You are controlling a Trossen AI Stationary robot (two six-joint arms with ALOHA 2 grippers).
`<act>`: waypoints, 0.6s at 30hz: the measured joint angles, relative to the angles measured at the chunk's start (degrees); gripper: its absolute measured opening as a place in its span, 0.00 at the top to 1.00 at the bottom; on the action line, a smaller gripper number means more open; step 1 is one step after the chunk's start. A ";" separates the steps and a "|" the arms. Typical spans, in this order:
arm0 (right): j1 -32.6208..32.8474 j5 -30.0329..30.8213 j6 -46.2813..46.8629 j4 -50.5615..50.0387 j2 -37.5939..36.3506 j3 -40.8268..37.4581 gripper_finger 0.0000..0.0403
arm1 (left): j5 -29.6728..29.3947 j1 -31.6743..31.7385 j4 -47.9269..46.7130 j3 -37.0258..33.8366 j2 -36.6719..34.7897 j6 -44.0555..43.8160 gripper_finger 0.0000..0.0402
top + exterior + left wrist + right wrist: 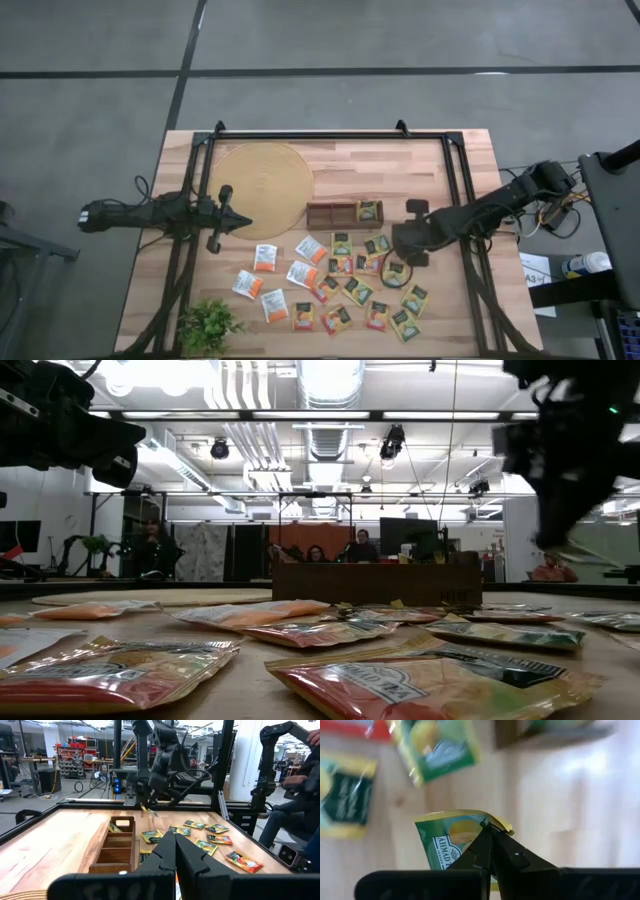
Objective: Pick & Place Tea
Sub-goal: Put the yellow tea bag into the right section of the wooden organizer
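Several tea sachets (340,290) in green-yellow, orange-red and white lie flat on the wooden table (440,165), near its front edge. My right gripper (403,256) hangs over the right part of this scatter, shut on one green-and-yellow sachet (449,842). The right wrist view shows that sachet (149,810) under the fingers, above the table. The brown compartment tray (340,214) lies at the table's middle, with one sachet (369,211) in its right compartment. My left gripper (240,222) stays shut and level at the table's left, touching nothing. My right gripper pinches the green-and-yellow sachet at a yellow-edged corner (496,823) between its two fingertips. The fingers come from above, slanting down. The sachet hangs below and beside the fingertips, tilted, and looks lifted off the table.
A round woven mat (262,188) lies at the far left of the table. A small green plant (207,325) stands at the near left corner. Black frame posts (455,190) run along both sides of the table. People sit in the room beyond it.
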 joint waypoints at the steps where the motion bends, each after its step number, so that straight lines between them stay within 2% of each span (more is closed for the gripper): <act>1: -0.27 1.58 -0.61 -0.29 0.56 1.48 0.98 | 0.00 0.00 -0.01 0.00 0.00 0.00 1.00; 8: -4.88 8.68 -7.05 -0.66 6.07 10.61 0.98 | 0.00 0.00 -0.03 0.00 0.02 0.00 1.00; 18: -10.86 15.99 -14.67 0.67 14.28 18.28 0.98 | -0.01 -0.07 -0.05 0.00 0.02 0.00 1.00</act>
